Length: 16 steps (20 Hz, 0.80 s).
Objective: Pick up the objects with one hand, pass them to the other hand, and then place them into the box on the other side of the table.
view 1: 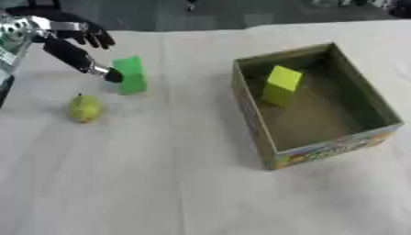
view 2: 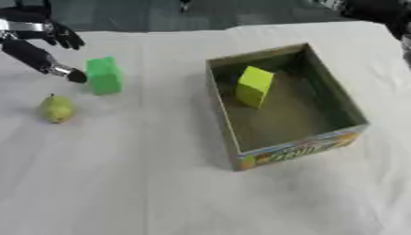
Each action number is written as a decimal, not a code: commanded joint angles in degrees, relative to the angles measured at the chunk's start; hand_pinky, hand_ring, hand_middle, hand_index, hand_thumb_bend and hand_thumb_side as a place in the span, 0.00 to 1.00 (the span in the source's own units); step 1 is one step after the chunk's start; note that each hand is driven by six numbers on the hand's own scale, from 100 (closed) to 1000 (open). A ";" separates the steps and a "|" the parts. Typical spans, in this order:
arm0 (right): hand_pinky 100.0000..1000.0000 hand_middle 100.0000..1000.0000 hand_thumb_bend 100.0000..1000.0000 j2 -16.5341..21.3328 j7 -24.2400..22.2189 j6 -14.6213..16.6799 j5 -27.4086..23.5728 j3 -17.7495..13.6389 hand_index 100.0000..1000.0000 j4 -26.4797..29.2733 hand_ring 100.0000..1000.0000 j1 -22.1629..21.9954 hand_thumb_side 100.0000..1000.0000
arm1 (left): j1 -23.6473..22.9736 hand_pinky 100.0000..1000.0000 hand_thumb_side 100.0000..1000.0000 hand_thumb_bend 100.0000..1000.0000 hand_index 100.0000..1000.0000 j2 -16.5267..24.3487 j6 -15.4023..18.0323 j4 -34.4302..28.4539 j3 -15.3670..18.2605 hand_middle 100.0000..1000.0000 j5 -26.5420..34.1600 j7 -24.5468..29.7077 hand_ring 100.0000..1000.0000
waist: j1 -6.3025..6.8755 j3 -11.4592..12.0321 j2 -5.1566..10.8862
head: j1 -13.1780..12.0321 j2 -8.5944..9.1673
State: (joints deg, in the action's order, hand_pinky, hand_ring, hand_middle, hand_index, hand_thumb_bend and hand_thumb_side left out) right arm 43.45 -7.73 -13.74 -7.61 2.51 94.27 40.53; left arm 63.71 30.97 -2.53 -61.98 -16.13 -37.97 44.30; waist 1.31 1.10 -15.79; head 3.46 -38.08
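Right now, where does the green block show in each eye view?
Left eye view: green block upper left, upright, a fingertip of the left robot hand at its left side.
Right eye view: further left, near the top.
Shared landmark: the pear, below and left of it in both.

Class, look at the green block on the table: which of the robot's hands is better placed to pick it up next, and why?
The left hand. It comes in from the table's left side, and one finger reaches to the green block. The right hand is only partly in view, at the top right edge, and the box lies on that side.
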 commanded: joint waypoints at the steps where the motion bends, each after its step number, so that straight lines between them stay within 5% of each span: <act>1: 0.87 0.71 0.38 0.87 -0.21 0.06 -0.11 -0.46 0.83 0.61 0.66 1.26 0.36 | 1.88 0.94 0.56 0.70 0.90 0.03 0.49 0.92 1.37 0.80 -1.97 -1.09 0.90 | 0.61 -0.21 0.03 | -0.33 1.09; 16: 0.87 0.71 0.38 0.33 -0.52 -0.03 0.33 -0.31 0.83 0.49 0.66 1.67 0.37 | 3.27 0.93 0.54 0.72 0.89 -1.80 1.39 3.45 2.94 0.79 -6.78 -4.42 0.90 | 0.68 -1.41 -1.23 | -1.02 2.10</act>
State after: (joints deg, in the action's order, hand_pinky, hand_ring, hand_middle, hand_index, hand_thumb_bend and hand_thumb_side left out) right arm 42.64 -8.16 -13.84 -7.52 2.56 94.27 41.30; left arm 65.30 28.31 -1.18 -58.18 -14.06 -44.05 40.49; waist 1.31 -0.27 -17.39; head 2.57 -36.87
